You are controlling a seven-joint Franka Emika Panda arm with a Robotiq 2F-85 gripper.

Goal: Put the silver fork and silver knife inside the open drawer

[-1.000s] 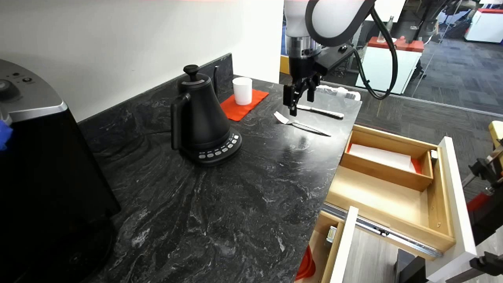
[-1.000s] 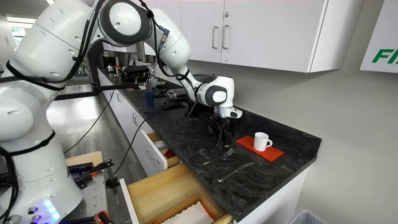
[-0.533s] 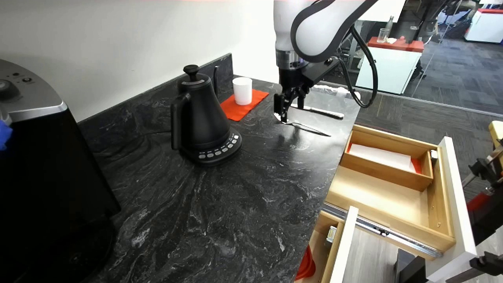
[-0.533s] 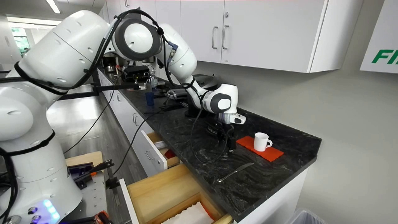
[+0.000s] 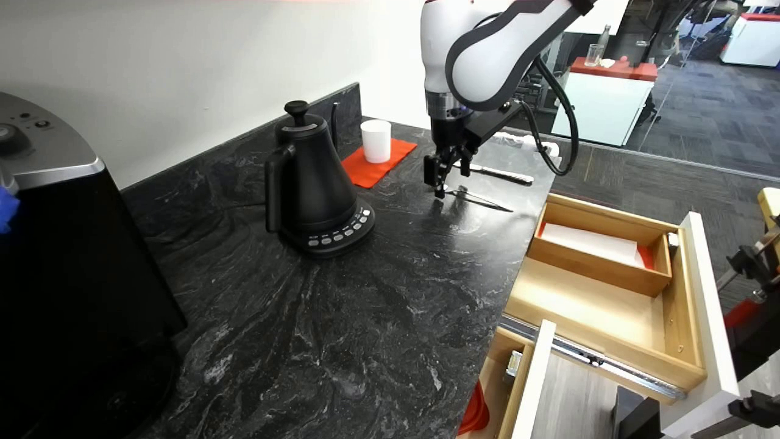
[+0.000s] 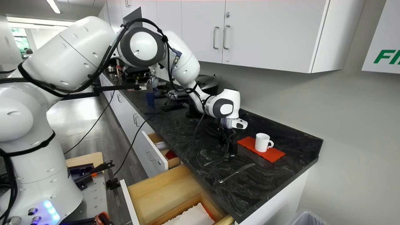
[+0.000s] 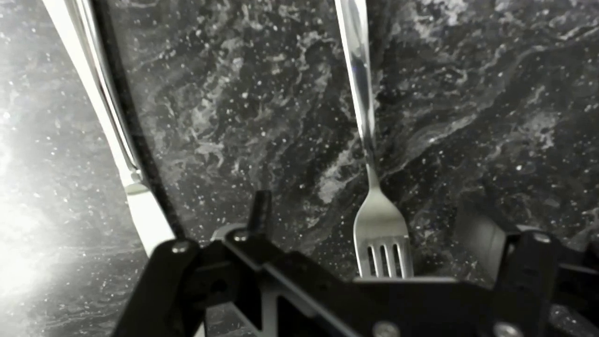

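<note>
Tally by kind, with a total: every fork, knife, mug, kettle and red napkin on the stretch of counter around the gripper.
Silver fork: 1
Silver knife: 1
White mug: 1
Black kettle: 1
Red napkin: 1
Total: 5

Fork [image 7: 366,117], knife [image 7: 116,128]: glossy metal; drawer [image 5: 588,296]: smooth wood.
</note>
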